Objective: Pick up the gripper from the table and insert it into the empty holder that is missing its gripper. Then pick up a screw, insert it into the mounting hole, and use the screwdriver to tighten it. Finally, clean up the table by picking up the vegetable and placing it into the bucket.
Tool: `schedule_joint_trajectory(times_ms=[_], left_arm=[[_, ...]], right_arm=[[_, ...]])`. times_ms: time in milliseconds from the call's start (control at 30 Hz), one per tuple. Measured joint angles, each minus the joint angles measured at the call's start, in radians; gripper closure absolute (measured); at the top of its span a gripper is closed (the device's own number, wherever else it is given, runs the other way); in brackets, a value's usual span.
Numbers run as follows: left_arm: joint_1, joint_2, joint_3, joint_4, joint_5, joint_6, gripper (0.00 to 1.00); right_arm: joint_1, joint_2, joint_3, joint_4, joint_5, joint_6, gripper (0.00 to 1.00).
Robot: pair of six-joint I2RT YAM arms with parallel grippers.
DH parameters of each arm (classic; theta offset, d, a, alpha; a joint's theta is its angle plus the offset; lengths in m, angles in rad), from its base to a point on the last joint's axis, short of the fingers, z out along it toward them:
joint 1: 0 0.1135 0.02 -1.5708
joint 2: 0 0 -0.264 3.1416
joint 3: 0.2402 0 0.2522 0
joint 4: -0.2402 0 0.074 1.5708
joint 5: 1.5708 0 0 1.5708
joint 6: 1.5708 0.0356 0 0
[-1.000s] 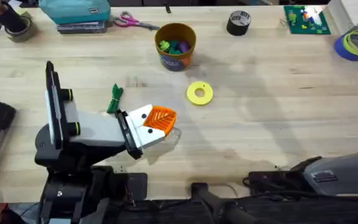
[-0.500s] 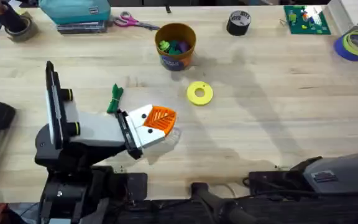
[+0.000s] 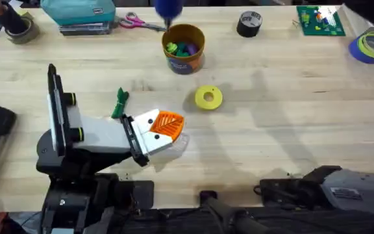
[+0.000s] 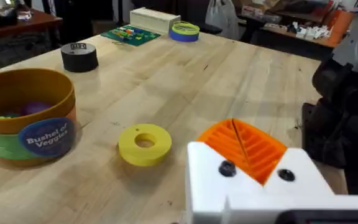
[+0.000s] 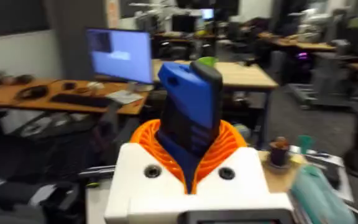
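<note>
The right pincer (image 5: 191, 165) is pinched on the blue screwdriver (image 5: 190, 115), which stands up between its orange ribbed pads (image 5: 225, 146); in the overhead view the tool's blue tip (image 3: 169, 6) shows at the far edge, beyond the bucket (image 3: 183, 49). So the tightening step seems to be in hand, judging by the tool alone. No screw or mounting hole is clear enough to make out, so how far that step has gone cannot be told.

The next move likely calls for bringing the bit down onto the screw head, square and steady.

The left pincer (image 3: 169, 128) is held well above the surface (image 3: 291, 110), just short of the yellow ring disc (image 3: 208, 97); whether its fingers are spread or pressed together cannot be told.

The green vegetable (image 3: 120, 103) lies on the surface beside the left arm, well apart from the bucket, so the clean-up is not yet done.
</note>
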Motion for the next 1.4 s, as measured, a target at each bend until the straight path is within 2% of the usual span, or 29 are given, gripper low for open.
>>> schedule_joint_trajectory(times_ms=[267,533,833,1400], left_arm=[[0.0,0.0,0.0,0.0,0.0,0.0,0.996],[0.0,0.0,0.0,0.0,0.0,0.0,0.996],[0.0,0.0,0.0,0.0,0.0,0.0,0.996],[0.0,0.0,0.0,0.0,0.0,0.0,0.996]], right_arm=[[0.096,0.001,-0.01,0.028,-0.098,0.021,0.977],[0.121,0.001,-0.01,0.028,-0.104,0.017,0.977],[0.189,0.001,-0.01,0.028,-0.105,-0.01,0.977],[0.192,0.001,-0.01,0.029,-0.108,-0.034,0.977]])
